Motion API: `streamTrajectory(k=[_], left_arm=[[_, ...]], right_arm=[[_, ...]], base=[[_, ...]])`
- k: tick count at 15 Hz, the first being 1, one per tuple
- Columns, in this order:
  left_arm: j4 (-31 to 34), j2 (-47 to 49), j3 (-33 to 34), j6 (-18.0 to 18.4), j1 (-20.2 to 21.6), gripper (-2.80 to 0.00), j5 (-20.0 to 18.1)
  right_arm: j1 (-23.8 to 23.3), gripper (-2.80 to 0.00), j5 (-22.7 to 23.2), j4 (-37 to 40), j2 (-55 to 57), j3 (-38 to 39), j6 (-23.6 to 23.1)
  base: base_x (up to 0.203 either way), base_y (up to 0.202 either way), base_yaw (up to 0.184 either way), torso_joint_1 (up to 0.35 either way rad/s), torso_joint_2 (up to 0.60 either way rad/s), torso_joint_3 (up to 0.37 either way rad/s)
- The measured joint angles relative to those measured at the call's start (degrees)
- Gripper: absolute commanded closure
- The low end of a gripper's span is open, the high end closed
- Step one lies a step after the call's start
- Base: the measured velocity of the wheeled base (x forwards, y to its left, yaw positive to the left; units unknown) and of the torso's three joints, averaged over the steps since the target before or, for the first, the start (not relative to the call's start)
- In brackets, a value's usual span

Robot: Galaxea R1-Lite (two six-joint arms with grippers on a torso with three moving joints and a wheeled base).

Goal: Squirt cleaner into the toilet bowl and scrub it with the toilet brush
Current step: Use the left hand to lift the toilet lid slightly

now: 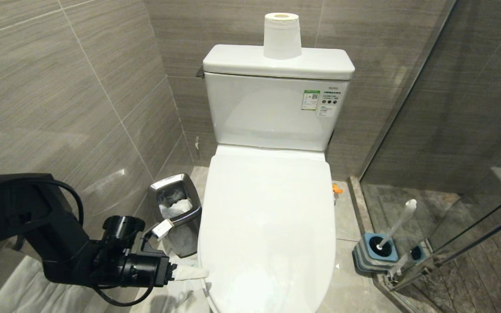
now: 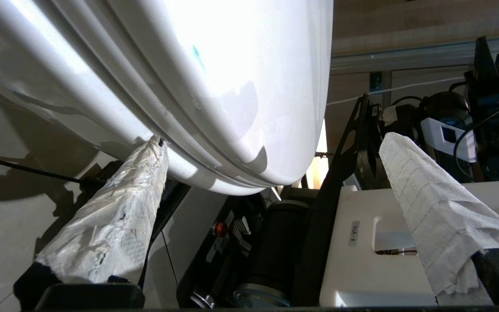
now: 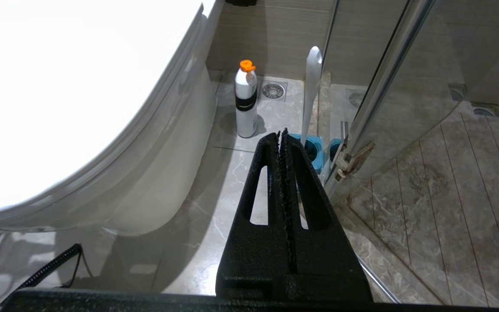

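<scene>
The white toilet bowl [image 1: 268, 226] stands with its lid down, so the basin is hidden. My left gripper [image 1: 200, 284] is open at the lid's front left edge, both fingers wrapped in white paper. In the left wrist view one wrapped fingertip [image 2: 156, 149] touches the underside of the lid's rim [image 2: 232, 65], and the other finger [image 2: 409, 173] stands clear of it. The toilet brush [image 1: 400, 224] leans in its blue-and-grey holder [image 1: 376, 252] by the glass door. A white bottle with an orange cap [image 3: 246, 99] stands on the floor beside the toilet. My right gripper [image 3: 282, 134] is shut and empty, above the floor on the toilet's right.
A small steel waste bin [image 1: 176, 208] with a white liner stands between the toilet and the left tiled wall. A paper roll [image 1: 282, 34] sits on the tank. The glass shower door [image 1: 450, 130] closes off the right. White paper lies on the floor at lower left.
</scene>
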Motion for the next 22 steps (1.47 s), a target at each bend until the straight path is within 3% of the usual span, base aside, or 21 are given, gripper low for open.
streamTrajectory(k=[8,16,22], left_arm=[[-0.1,-0.2,0.1,0.9,-1.2,-2.8,1.4],[-2.8,-1.0,0.2,0.9,-3.4,-2.8,7.9],[-3.4,-1.3,1.3,0.7,-4.3,-2.8,8.0]], right_arm=[[0.0,0.0,0.0,0.0,0.0,0.0,0.0],[0.0,0.0,0.0,0.0,0.0,0.0,0.0],[0.0,0.0,0.0,0.0,0.0,0.0,0.0]], base=[[0.0,0.0,0.0,0.0,0.0,0.0],[0.0,0.0,0.0,0.0,0.0,0.0],[0.0,0.0,0.0,0.0,0.0,0.0]])
